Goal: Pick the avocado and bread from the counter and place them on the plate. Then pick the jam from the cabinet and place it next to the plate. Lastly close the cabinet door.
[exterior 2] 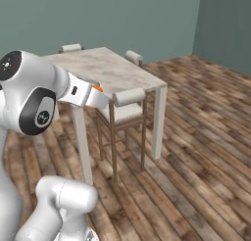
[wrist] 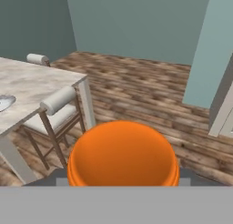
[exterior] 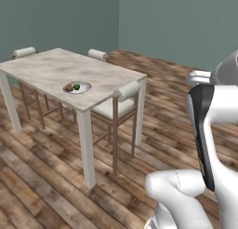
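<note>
Orange-lidded jam (wrist: 122,152) fills the foreground — clamped between the end effector (wrist: 122,180) fingers, above wood floor (wrist: 150,95).

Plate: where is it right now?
The plate sits near the front edge of the marble counter in the left base view, holding the bread and avocado.

Three chairs (exterior: 122,107) with pale cushions stand tucked in at mid-frame on a wooden plank floor (exterior: 46,191); teal walls (exterior: 176,23) fill the top.
</note>
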Controlling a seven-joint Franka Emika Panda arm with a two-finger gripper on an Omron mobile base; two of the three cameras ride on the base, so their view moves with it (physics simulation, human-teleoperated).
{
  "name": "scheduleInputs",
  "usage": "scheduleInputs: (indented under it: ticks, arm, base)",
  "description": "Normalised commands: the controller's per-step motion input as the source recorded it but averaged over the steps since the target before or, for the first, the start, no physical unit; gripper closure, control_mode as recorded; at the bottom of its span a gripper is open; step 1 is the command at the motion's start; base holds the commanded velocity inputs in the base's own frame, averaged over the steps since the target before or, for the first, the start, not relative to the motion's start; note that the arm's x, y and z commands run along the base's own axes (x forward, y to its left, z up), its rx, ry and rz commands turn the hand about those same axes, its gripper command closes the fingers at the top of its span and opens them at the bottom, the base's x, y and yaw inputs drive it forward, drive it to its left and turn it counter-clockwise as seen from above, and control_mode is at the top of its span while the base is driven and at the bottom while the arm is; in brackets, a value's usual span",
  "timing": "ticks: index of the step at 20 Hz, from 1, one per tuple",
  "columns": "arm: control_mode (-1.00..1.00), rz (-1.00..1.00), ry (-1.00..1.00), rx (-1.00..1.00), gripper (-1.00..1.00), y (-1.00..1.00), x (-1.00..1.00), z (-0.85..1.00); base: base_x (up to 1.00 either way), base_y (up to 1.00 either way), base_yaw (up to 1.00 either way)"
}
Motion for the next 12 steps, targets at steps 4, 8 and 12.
scheduleInputs:
  ticks: [4, 8, 12]
  arm:
    - [1.0, 0.0, 0.0, 0.0, 1.0, 0.0, 0.0, 0.0]
    - [1.0, 0.0, 0.0, 0.0, 1.0, 0.0, 0.0, 0.0]
    - [1.0, 0.0, 0.0, 0.0, 1.0, 0.0, 0.0, 0.0]
  base:
    - [0.31, 0.15, 0.06]
    - [0.33, 0.11, 0.07]
    - [0.37, 0.06, 0.07]
